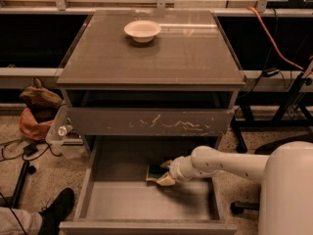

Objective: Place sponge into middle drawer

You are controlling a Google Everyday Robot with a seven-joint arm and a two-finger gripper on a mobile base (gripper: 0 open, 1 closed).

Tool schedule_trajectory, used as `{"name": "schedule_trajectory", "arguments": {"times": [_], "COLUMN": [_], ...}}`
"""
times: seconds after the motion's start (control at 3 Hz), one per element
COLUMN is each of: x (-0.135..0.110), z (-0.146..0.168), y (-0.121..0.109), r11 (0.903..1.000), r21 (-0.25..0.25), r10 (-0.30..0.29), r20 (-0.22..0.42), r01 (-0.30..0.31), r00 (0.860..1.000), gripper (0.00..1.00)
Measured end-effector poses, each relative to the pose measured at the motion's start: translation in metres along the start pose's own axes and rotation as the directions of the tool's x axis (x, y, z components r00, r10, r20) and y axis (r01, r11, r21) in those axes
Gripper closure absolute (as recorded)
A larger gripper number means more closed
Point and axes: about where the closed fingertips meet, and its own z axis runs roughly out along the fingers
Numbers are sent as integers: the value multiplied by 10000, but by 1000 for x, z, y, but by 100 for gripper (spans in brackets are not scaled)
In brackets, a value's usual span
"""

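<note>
A robotics lab or workshop. A grey metal cabinet (161, 58) stands on a speckled floor (41, 175). Loose black cables (14, 151) lie at the left, an orange cable (271, 33) hangs at the right. The white arm's gripper (162, 174) reaches inside the open middle drawer (137, 199).

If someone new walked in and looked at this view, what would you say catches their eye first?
Most striking is the white arm reaching from the right into the open middle drawer at the bottom, its gripper at the sponge inside, toward the back. Next comes the white bowl near the far edge of the cabinet top. White scratches mark the drawer front just above the open drawer.
</note>
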Motion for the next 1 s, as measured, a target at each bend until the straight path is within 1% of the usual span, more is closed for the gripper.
{"name": "schedule_trajectory", "arguments": {"times": [1.0], "x": [0], "z": [0], "y": [0], "r11": [10000], "r21": [-2], "r10": [0], "r20": [0], "r01": [0], "r00": [10000], "gripper": [12]}}
